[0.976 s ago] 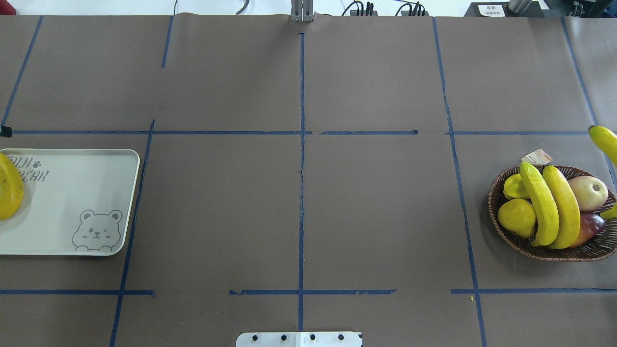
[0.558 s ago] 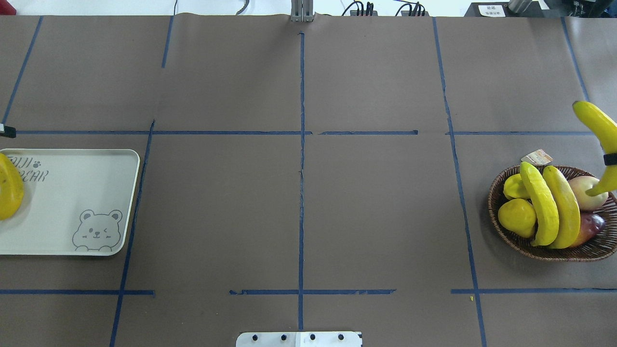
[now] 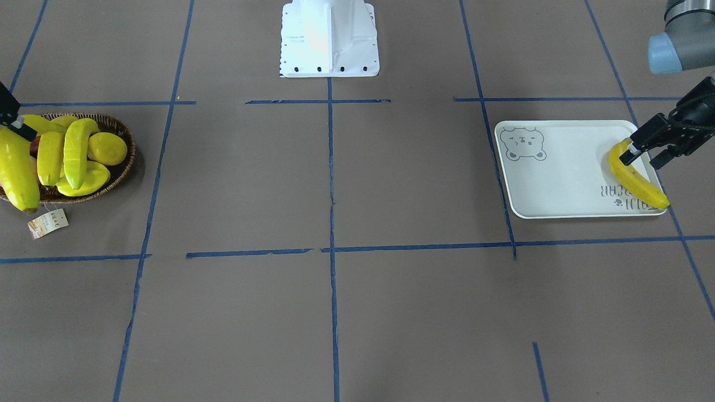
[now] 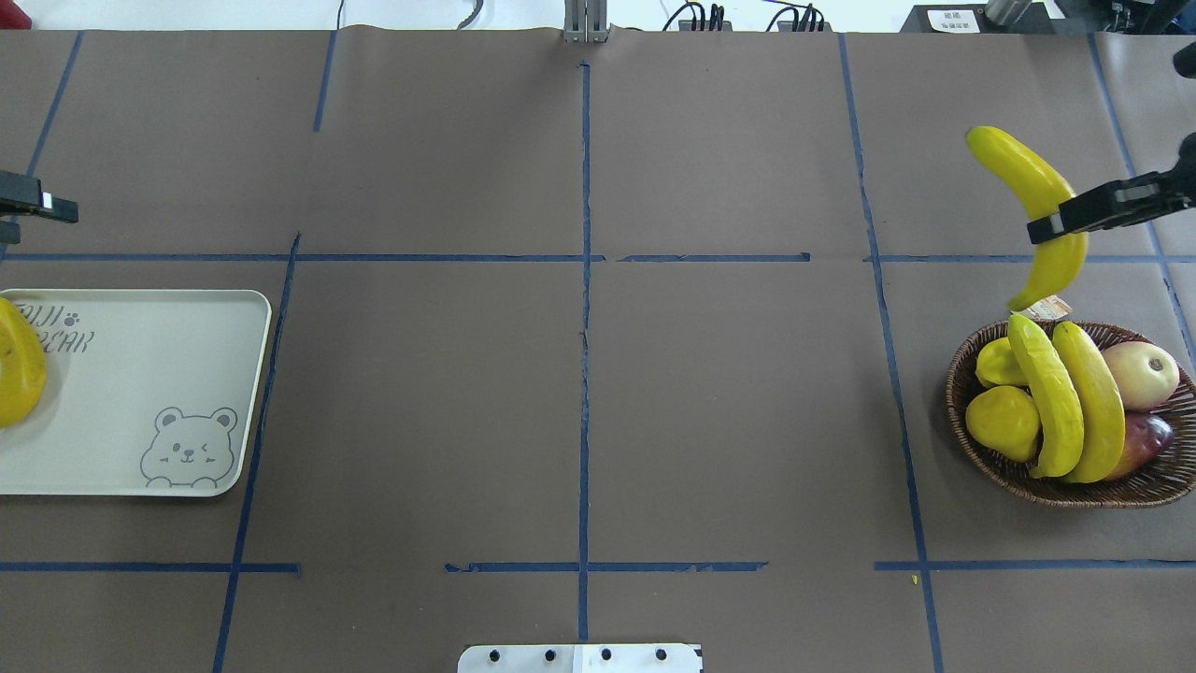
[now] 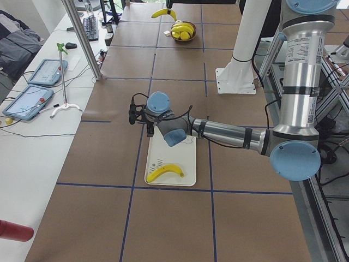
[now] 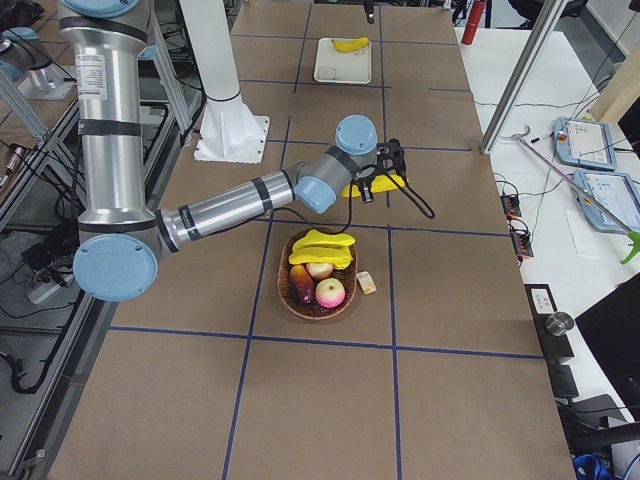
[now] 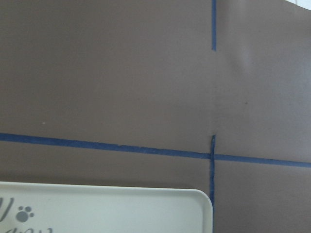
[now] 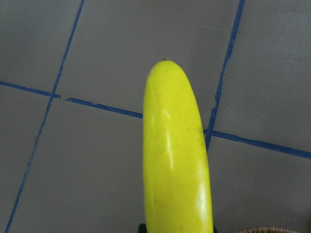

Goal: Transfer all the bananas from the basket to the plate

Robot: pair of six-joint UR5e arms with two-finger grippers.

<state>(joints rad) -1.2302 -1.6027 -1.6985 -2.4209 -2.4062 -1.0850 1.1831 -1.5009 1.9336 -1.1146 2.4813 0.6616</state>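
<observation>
Left gripper (image 3: 641, 159), fingers apart and empty, hangs by the plate (image 4: 140, 374), where one banana (image 3: 637, 178) already lies along the lettered edge. Far to its right, the right gripper (image 4: 1051, 227) is clamped round the middle of a second banana (image 4: 1023, 173), held in the air just beyond the basket (image 4: 955, 393). A third banana (image 4: 1046, 397) and a fourth banana (image 4: 1095, 402) lie side by side in the basket on the other fruit (image 4: 1003, 422).

By this showing, roughly a quarter of the job is done: one delivered, one in transit, two to lift.

The overhead view crops the plate's left end and most of its banana. Neither wrist view shows any fingers.
</observation>
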